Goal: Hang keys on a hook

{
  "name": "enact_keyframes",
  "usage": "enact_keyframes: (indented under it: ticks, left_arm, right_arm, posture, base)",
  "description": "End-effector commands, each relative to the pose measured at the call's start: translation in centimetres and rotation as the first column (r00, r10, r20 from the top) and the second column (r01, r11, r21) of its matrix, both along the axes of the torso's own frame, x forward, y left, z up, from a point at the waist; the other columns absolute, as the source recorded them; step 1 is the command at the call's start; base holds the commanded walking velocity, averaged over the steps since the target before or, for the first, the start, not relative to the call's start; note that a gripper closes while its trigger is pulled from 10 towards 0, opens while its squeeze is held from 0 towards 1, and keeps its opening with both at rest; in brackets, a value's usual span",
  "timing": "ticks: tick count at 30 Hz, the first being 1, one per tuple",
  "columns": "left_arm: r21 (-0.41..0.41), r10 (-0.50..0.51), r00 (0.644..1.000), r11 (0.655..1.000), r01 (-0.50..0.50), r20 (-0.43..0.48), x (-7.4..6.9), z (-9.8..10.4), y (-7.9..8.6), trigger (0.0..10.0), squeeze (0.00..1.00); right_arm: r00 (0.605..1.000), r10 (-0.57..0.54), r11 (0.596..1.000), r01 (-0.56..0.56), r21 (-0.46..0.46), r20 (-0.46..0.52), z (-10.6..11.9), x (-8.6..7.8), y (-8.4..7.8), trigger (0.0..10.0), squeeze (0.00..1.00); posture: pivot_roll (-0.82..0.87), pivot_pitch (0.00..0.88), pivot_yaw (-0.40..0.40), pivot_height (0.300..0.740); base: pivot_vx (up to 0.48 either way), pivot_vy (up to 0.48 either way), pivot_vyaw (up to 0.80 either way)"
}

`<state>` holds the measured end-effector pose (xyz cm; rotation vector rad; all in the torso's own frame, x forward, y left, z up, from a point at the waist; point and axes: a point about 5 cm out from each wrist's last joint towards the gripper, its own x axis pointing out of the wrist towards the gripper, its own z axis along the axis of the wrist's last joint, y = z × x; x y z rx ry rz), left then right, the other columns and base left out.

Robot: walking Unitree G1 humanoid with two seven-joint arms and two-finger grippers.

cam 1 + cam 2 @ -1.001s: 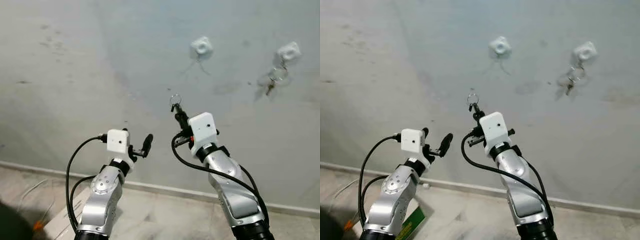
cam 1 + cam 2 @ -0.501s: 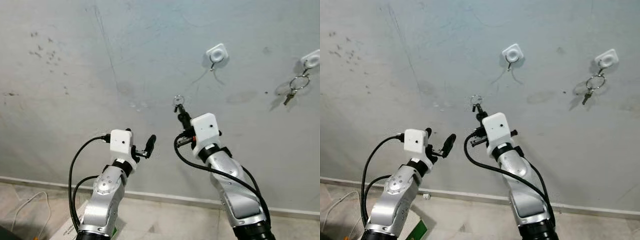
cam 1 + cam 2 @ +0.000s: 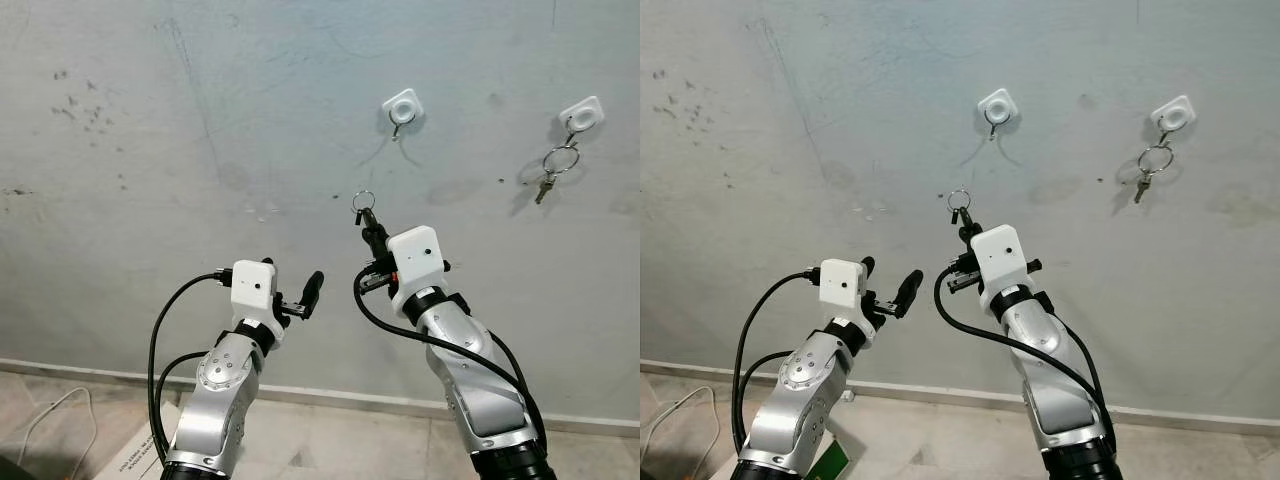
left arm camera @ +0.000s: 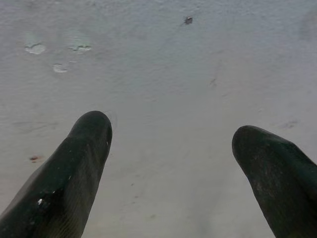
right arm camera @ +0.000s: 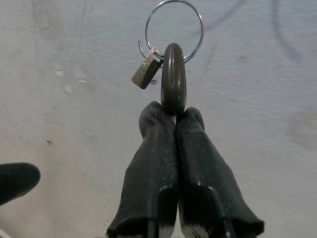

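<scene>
Holding the keys (image 5: pixel 173 74) up in front of the grey wall (image 3: pixel 200 120), the right gripper (image 3: pixel 370 229) has its two black fingers (image 5: pixel 158 163) pressed tightly together on the dark rounded head of a key. The thin metal ring (image 3: pixel 363 200) stands above the fingertips, and a small brass-coloured piece (image 5: pixel 147 74) hangs from this ring at one side. The keys are below and to the left of a white wall hook (image 3: pixel 403 106), still apart from it, and this hook carries nothing. Further to the right there is a second white hook (image 3: pixel 581 114), and from it hangs another ring with keys (image 3: pixel 556 166). The left gripper (image 3: pixel 298 301) is raised beside the right arm, lower than the keys, with its fingers (image 4: pixel 79 163) spread apart and nothing between them; it points at the bare wall. At the bottom the wall meets a pale floor (image 3: pixel 330 440), where a white cable (image 3: pixel 50 420) lies at the left.
</scene>
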<state>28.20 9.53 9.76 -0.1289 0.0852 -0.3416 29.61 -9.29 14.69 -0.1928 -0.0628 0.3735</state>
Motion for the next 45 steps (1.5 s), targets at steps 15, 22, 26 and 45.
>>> enact_keyframes:
  ticks: [15,22,26,45]
  left_arm:
    - [-0.033,-0.004,1.0,0.999,0.004,0.012,-0.1,0.4,-0.2,10.0,0.0]
    - [-0.026,-0.005,1.0,1.0,0.006,0.014,-0.1,0.5,-0.1,10.0,0.0]
    - [-0.023,-0.012,1.0,1.0,0.012,0.018,0.0,0.6,-0.1,10.0,0.0]
    - [0.054,-0.033,0.992,0.998,0.027,0.124,-1.1,2.4,1.9,10.0,0.0]
  right_arm:
    - [1.0,-0.01,1.0,0.01,0.0,0.026,0.5,0.0,-0.3,10.0,0.0]
    - [0.998,0.025,0.999,-0.027,0.04,0.053,1.2,0.3,0.3,10.0,0.0]
    - [0.998,0.024,0.997,-0.028,0.065,0.065,1.5,1.1,0.6,10.0,0.0]
    - [0.982,0.123,0.984,-0.139,0.111,0.14,4.0,4.8,5.5,10.0,0.0]
  posture:
    - [-0.06,0.0,0.057,0.74]
    - [-0.05,0.0,0.066,0.74]
    - [-0.04,0.0,0.075,0.74]
    - [0.09,0.0,0.041,0.74]
  base:
    - [0.0,-0.255,0.0]
    - [0.0,0.0,0.0]
    - [0.0,0.0,0.0]
    - [0.0,0.0,0.0]
